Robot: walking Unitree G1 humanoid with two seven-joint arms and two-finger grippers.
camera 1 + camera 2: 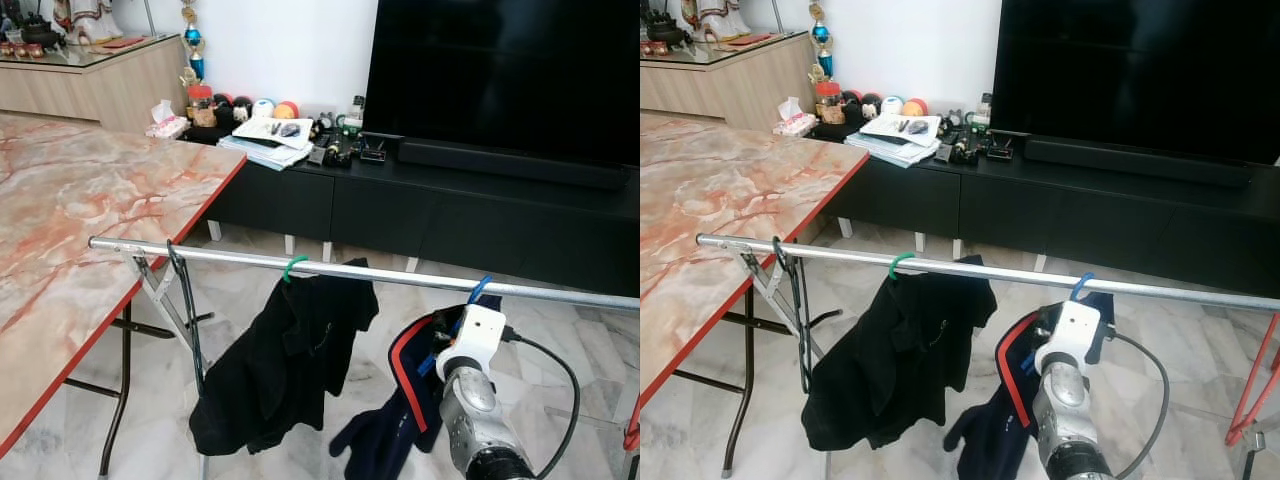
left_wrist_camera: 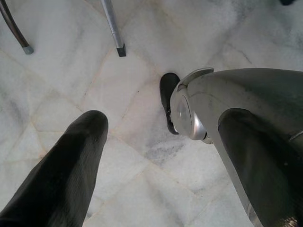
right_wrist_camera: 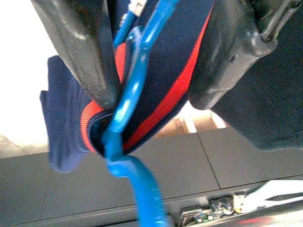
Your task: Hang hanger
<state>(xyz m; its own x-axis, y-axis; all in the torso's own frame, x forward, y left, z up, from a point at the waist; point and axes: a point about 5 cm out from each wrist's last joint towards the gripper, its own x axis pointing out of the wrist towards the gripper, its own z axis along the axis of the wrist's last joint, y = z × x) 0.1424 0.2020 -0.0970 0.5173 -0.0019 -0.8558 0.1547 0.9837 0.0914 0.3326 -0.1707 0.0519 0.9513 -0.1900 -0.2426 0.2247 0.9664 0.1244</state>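
A silver rail (image 1: 400,275) runs across in front of me. A blue hanger (image 3: 135,85) carrying a navy garment with red trim (image 1: 400,400) has its hook (image 1: 480,288) over the rail on the right. My right arm (image 1: 472,345) reaches up just below that hook. In the right wrist view my right gripper (image 3: 154,97) is open: the hanger's neck runs between the fingers, against one finger (image 3: 85,52) and apart from the other. Further left a green hanger hook (image 1: 293,266) holds a black garment (image 1: 285,360). My left gripper (image 2: 163,118) hangs open over the floor.
A marble table with a red edge (image 1: 80,200) stands close on the left. Behind the rail are a black TV console (image 1: 450,200) with clutter and a large TV (image 1: 500,70). A red frame (image 1: 1255,390) stands at the far right. The rack's folding leg (image 1: 160,290) drops at the rail's left end.
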